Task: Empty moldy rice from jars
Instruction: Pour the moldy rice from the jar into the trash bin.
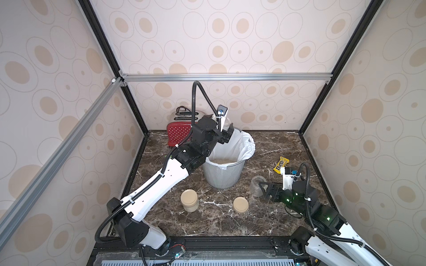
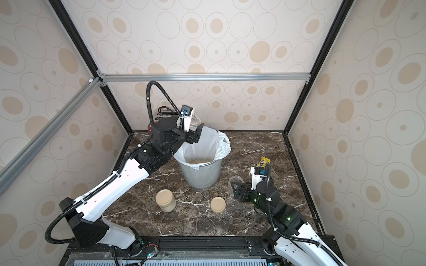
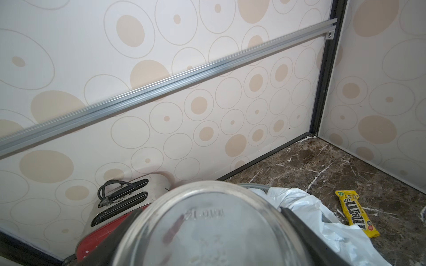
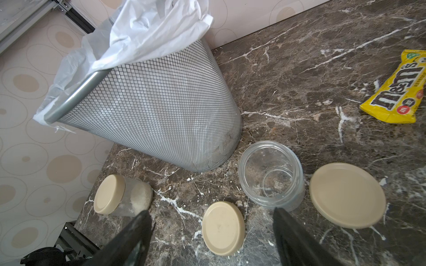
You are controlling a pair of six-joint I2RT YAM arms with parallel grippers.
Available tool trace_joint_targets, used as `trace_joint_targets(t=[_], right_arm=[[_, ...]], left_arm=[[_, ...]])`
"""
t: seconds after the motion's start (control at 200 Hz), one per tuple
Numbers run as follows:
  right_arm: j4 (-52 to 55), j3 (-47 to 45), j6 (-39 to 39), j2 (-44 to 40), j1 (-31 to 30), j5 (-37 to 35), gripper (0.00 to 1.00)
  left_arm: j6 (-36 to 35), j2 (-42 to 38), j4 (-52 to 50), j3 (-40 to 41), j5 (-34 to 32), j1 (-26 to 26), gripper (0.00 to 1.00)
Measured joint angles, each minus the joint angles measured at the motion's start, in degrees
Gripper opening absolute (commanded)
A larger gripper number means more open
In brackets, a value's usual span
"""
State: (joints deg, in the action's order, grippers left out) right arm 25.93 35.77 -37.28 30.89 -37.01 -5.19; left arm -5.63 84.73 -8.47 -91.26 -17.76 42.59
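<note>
The upturned jar [image 3: 207,230] in your left fingers [image 3: 299,221] hangs above the bin [image 1: 221,177], right fingers [image 4: 292,230] gape by the empty jar [image 4: 272,175]; take the lidded jar [image 1: 189,200], likely slick, fragile glass, round its wall.

Two arms: one raised, one low.
At frame centre the black left gripper [image 1: 224,133] clamped a clear glass jar [image 1: 227,122]; lower right, the black right gripper [image 1: 264,190] hung with jaws spread.

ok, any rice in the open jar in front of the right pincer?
No, in the right wrist view the lidless jar is empty, its bare glass bottom showing through.
</note>
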Motion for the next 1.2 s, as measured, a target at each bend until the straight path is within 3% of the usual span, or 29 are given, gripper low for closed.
trace_joint_targets(t=[0.18,0.366,0.576,0.781,0.936,1.097,1.202], right_arm=[[0.00,0.00,-0.02,0.02,0.00,-0.02,0.85],[0.02,0.00,-0.04,0.04,0.00,-0.02,0.85],[0.48,0.00,-0.44,-0.59,0.00,-0.31,0.85],[0.61,0.00,-0.72,-0.79,0.00,-0.66,0.85],[0.70,0.00,-0.81,-0.79,0.00,-0.68,0.85],[0.70,0.00,-0.83,-0.87,0.00,-0.74,0.85],[0.70,0.00,-0.83,-0.87,0.00,-0.81,0.85]], left_arm=[[2.03,0.46,0.04,-0.04,-0.57,0.04,0.45],[8.39,0.46,0.87,-0.07,3.19,-1.90,0.42],[1.86,1.01,-0.24,-1.60,-2.86,1.07,0.45],[7.02,0.98,0.09,-1.51,1.51,-1.73,0.42],[1.51,2.54,-1.79,-4.68,-5.03,0.72,0.47],[5.75,2.38,-1.16,-4.22,0.24,0.00,0.43],[4.13,2.49,-2.36,-4.42,-2.49,-0.98,0.46]])
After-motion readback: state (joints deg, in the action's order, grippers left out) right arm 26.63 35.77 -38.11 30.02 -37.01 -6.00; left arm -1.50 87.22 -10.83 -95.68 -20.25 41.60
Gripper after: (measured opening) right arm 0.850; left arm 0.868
